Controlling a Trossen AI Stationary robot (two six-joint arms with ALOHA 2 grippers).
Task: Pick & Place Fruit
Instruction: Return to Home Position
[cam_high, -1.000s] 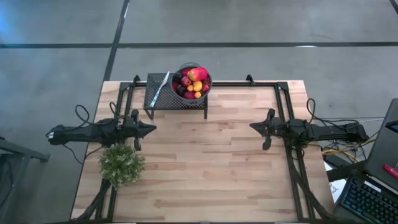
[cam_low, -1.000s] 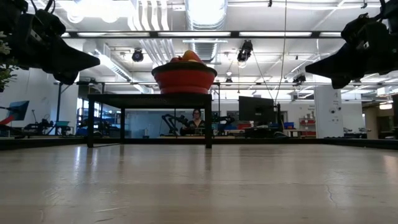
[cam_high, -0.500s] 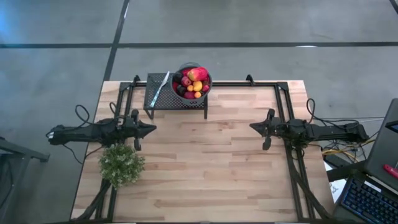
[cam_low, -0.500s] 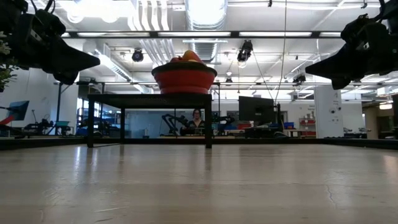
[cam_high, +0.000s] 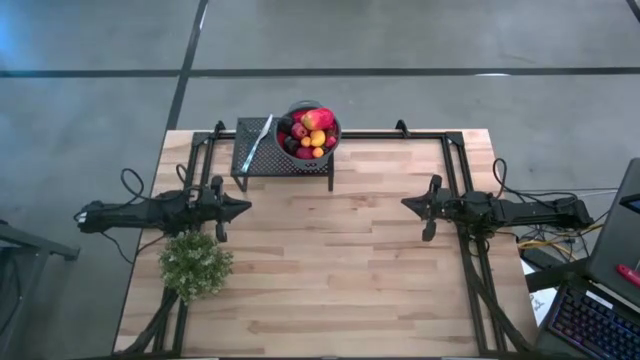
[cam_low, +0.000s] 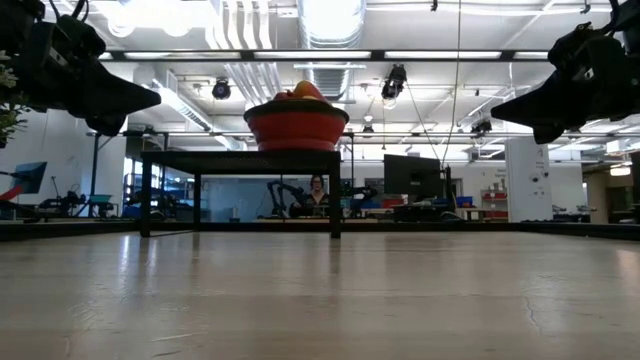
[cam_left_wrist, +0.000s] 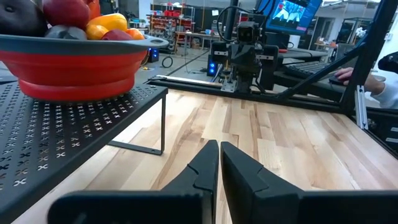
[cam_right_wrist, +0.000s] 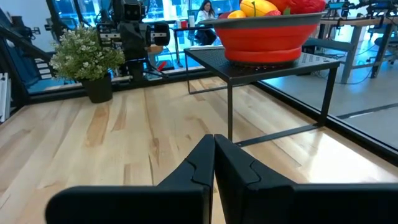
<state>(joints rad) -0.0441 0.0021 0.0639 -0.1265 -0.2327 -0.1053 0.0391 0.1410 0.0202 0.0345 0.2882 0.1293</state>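
Fruit (cam_high: 306, 135) fills the red bowl (cam_low: 296, 127) on the black shelf (cam_high: 285, 163) at the surface's (cam_high: 330, 270) far edge. Both arms stretch level, left claw (cam_high: 243, 207) and right claw (cam_high: 407, 204) facing each other, each closed, empty. Only the high view shows the knife (cam_high: 258, 139) beside the bowl; the low view, a person (cam_low: 317, 188) seated beyond.

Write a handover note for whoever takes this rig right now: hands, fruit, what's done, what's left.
Left hand: shut, empty, above the left side of the wooden table.
Right hand: shut, empty, above its right side.
Small red, yellow, orange and maroon toy fruits: piled in the red round bowl on the black mesh shelf at the far edge; a silver knife lies beside the bowl.
Done: no fruit shows on the table.
Left: nothing visible to pick.
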